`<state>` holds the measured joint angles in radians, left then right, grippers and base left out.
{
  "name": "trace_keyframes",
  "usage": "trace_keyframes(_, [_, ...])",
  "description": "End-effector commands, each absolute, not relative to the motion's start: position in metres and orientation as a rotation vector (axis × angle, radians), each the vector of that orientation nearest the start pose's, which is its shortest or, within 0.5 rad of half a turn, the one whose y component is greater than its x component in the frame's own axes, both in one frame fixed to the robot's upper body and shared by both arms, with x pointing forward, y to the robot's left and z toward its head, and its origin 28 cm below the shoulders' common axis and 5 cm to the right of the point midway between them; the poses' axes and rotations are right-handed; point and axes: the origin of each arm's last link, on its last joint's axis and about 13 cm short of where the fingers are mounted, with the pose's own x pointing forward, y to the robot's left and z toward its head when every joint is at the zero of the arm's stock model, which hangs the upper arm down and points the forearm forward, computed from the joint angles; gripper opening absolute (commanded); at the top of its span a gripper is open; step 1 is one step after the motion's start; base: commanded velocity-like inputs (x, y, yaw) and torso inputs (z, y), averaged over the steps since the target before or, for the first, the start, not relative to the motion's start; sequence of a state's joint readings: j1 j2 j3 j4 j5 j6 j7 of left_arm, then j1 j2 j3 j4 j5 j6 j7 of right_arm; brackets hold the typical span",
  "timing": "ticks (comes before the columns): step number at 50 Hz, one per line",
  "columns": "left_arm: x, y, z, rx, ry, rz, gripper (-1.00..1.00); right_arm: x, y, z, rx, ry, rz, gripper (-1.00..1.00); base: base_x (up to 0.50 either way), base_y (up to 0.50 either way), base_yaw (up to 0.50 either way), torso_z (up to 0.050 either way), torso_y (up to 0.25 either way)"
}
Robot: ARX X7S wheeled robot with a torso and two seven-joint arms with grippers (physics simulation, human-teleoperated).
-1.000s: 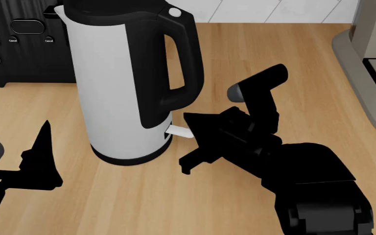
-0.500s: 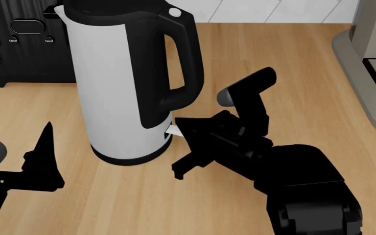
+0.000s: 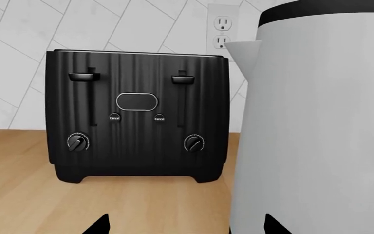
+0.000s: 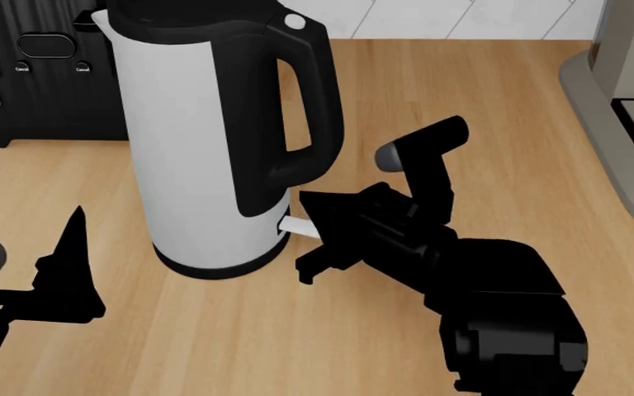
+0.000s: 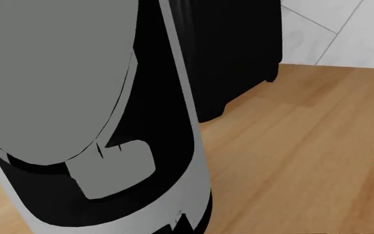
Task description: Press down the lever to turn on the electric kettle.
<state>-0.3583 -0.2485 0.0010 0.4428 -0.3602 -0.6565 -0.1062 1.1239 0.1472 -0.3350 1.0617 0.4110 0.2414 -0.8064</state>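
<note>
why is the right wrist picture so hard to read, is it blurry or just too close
Right wrist view: not blurred, just very close; the kettle fills the left half of the frame as flat grey and black, its lever in shade. Head view: sharp, evenly lit, kettle without glare. Left wrist view: crisp, soft sheen on the toaster.

The tall white cylindrical electric kettle (image 4: 191, 148) looked like smooth, faintly satiny plastic with a matt black handle, the black box-shaped toaster (image 3: 138, 114) showed a streaky brushed sheen, and the light wooden countertop (image 4: 494, 91) lay smooth — finely grained.

Wooden countertop (image 4: 537, 107), white tiled wall (image 3: 18, 48) (diagonal tiles), white double outlet (image 3: 224, 30).
</note>
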Motion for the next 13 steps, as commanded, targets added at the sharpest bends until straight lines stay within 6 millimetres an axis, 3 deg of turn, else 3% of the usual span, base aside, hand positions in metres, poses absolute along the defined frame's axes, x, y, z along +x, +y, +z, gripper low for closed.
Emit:
trace_keyframes(1, [0.2572,0.2389,0.1518,-0.042,-0.124,-0.061,1.00,0.4033,-0.1298,0.1036,0.086,0.322,0.800,-1.00,0.00,0.00,0.00,0.000,0.000])
trace_keyframes(5, [0.2575,0.2404,0.1439,-0.043,-0.123,-0.059,1.00,0.4021,-0.1290,0.1008,0.081,0.332,0.804,-1.00,0.00,0.00,0.00,0.000,0.000])
trace_keyframes(13, [0.2572,0.2400,0.1511,-0.043,-0.124,-0.058,1.00,0.4018,-0.1287,0.1001,0.076,0.339,0.801,-1.00,0.00,0.00,0.00,0.000,0.000])
